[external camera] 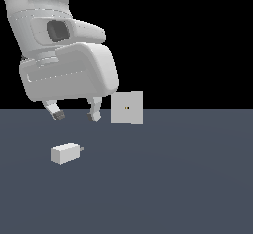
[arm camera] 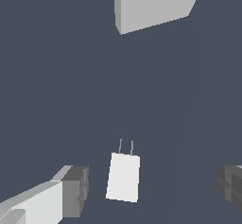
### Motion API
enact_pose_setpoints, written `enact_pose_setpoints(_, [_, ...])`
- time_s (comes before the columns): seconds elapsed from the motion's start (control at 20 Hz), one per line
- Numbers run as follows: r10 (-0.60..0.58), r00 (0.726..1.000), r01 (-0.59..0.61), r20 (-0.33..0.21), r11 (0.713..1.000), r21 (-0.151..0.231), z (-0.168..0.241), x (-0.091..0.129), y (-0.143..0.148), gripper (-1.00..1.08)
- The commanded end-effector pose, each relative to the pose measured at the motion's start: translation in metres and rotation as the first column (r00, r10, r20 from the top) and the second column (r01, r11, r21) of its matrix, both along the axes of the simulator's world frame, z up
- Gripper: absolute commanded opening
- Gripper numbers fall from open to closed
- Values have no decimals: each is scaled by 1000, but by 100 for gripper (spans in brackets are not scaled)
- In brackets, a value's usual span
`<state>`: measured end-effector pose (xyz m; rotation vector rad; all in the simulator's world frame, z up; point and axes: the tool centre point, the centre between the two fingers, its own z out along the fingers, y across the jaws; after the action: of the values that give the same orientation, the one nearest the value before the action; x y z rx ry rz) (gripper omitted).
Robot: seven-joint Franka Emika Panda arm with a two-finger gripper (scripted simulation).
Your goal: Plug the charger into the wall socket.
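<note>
Plainly seen in the exterior view: one white Franka arm's two-fingered gripper (external camera: 75,114) with dark pads, hanging above the flat slate-grey floor (external camera: 188,178), jaws spread wide and holding nothing. Below it, towards the exterior view's left, lying on the floor: the small off-white rectangular charger block (external camera: 65,153), short grey prongs turned towards the exterior view's right, apart from both fingers. Standing upright farther back, just beside the finger nearer the exterior view's right as pictured: the flat off-white square wall socket plate (external camera: 127,107), two tiny dark holes showing at its centre, well apart from the charger. Shown only here: the face of the plate with its holes, the bulky white arm body, and the black backdrop above the floor line. Seen from the wrist view instead: the charger (arm camera: 123,176) from above, lying between the two dark finger pads (arm camera: 75,191), clear of each, with two thin prongs separately visible, aimed towards the wall socket (arm camera: 153,3). Visible of the plate in this view only a pale slanted slab cut by the picture's edge, no holes showing. Wide gap of bare floor (arm camera: 71,86) between prongs and plate. Gripper (arm camera: 153,187) open in this view too, pads far apart. Cannot tell from either picture how high the pads hang over the charger.
</note>
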<state>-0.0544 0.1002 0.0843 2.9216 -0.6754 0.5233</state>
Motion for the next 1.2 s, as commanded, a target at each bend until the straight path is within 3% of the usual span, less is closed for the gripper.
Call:
enact_pose_setpoints(0.0, [-24, 1000, 24, 20, 1000, -6, -4, 0, 4, 100])
enact_pose_setpoints(0.55, [-100, 992, 103, 81, 994, -22, -18, 1, 15, 100])
enact_pose_setpoints(1.15, [-114, 989, 116, 90, 993, -25, -26, 1, 18, 100])
